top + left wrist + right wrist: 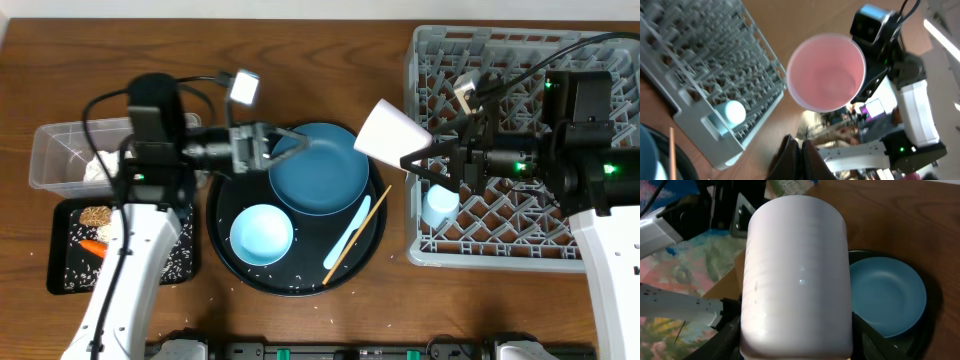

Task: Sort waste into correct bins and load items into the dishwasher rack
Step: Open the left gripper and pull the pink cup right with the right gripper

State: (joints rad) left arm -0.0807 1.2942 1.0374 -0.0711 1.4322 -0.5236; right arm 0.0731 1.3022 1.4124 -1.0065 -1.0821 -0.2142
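**Pink cup clamped in the right gripper, beside the rack's edge**

The right gripper [412, 158] is closed on the small pink cup [388, 130] at its base end. In the right wrist view a dark finger [728, 338] shows on each side of the cup's pale wall, pressed against it. The cup is off the bench [300, 60] and tipped onto its side. It hangs over the gap between the round black tray [300, 272] and the left edge of the dishwasher rack [520, 50]. Its mouth points toward the left arm – the left wrist view looks straight into the pink inside.

The left gripper [801, 150] sits at the left rim of the large dark blue plate [320, 170], which lies on the round tray. Its fingers are drawn together with only a thin seam between them, and nothing shows in that seam. Whether a fingertip touches the plate's rim cannot be told from above.

The small light blue cup [440, 205] stands among the pegs in the rack's left part – just below the right gripper in the overhead view.
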